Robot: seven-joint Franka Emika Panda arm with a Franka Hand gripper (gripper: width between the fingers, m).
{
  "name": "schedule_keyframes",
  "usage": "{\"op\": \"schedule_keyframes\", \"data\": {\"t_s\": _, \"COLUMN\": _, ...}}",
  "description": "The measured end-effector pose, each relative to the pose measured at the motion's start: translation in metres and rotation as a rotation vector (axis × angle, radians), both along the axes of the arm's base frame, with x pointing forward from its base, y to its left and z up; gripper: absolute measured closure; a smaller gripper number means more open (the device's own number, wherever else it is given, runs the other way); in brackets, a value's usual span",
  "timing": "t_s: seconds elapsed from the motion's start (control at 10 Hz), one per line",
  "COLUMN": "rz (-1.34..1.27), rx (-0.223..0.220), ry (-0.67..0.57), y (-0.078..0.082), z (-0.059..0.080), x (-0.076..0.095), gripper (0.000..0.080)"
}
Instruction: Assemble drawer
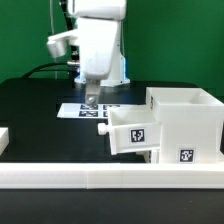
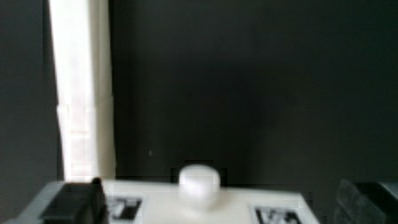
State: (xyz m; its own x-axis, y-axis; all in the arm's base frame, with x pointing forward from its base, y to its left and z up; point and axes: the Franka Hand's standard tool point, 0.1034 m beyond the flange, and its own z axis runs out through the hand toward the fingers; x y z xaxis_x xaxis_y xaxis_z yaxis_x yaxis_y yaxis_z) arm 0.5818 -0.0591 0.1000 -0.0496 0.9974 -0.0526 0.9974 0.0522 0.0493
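Observation:
The drawer's large white housing [image 1: 186, 122] stands at the exterior view's right. One white tray [image 1: 134, 133] with a square tag sits at its front opening. My gripper [image 1: 90, 99] hangs low over a flat white piece with tags [image 1: 88, 110] in the middle of the black table. In the wrist view a white tagged surface with a round knob [image 2: 198, 181] lies between my fingers [image 2: 73, 201], which stand wide apart on either side of it. The gripper [image 2: 217, 203] is open. The fingers hang in free air and do not touch anything.
A long low white rail [image 1: 110, 178] runs along the table's front edge. Another rail piece [image 1: 5, 140] shows at the exterior view's left. A white rail [image 2: 80, 90] also shows in the wrist view on the black table.

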Motion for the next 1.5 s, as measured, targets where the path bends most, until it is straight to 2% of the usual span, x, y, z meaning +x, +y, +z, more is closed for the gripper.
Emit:
{"op": "schedule_keyframes", "data": {"t_s": 0.2, "rz": 0.003, "rx": 0.011, "ry": 0.029, "y": -0.012, "z": -0.025, "x": -0.006, "gripper": 0.0151}}
{"op": "schedule_keyframes", "data": {"t_s": 0.4, "rz": 0.008, "rx": 0.026, "ry": 0.053, "y": -0.004, "z": -0.049, "x": -0.029, "gripper": 0.0151}}
{"op": "schedule_keyframes", "data": {"t_s": 0.6, "rz": 0.004, "rx": 0.035, "ry": 0.078, "y": 0.002, "z": -0.064, "x": -0.046, "gripper": 0.0151}}
{"op": "schedule_keyframes", "data": {"t_s": 0.9, "rz": -0.052, "rx": 0.035, "ry": 0.08, "y": 0.019, "z": -0.062, "x": -0.045, "gripper": 0.0151}}
{"op": "schedule_keyframes", "data": {"t_s": 1.2, "rz": -0.045, "rx": 0.034, "ry": 0.08, "y": 0.049, "z": -0.055, "x": -0.035, "gripper": 0.0151}}
{"op": "schedule_keyframes", "data": {"t_s": 1.5, "rz": -0.047, "rx": 0.045, "ry": 0.078, "y": 0.076, "z": -0.055, "x": -0.036, "gripper": 0.0151}}
